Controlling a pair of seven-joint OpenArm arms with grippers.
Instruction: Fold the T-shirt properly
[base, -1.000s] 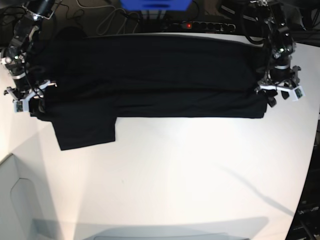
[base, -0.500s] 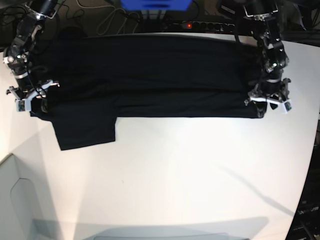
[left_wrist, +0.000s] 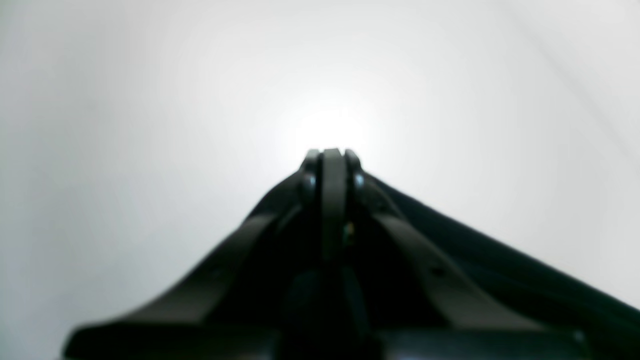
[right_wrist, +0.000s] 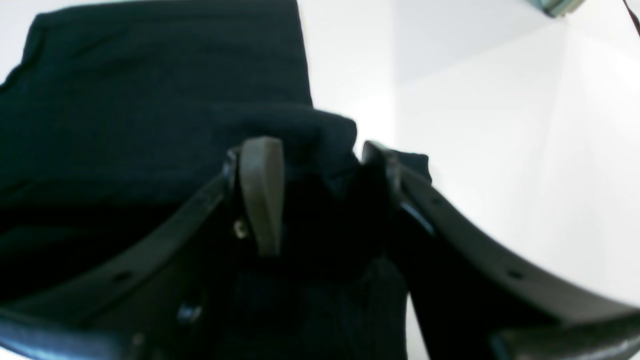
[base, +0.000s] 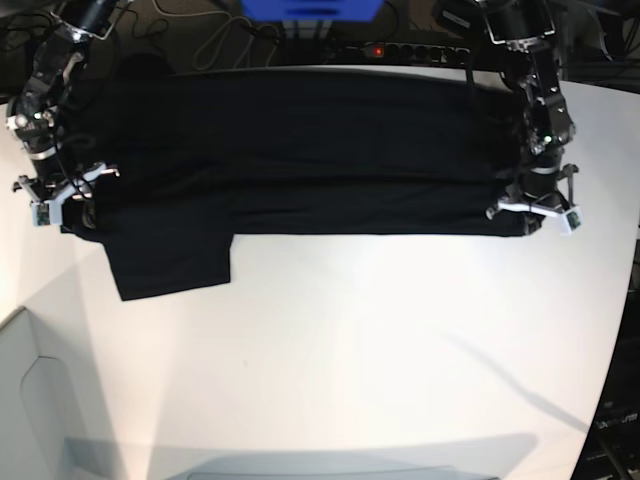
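We pinch the shirt (base: 300, 150), long axis spanning both arms, with closed left gripper (base: 531, 207); right gripper (base: 62, 190) straddles its opposite end, open.

- No readable words, brands or numbers showed in any view.
- The black T-shirt (base: 300, 150) showed only plain cloth, with no print or tag lettering legible.
- The white table (base: 380, 340) carried no markings.
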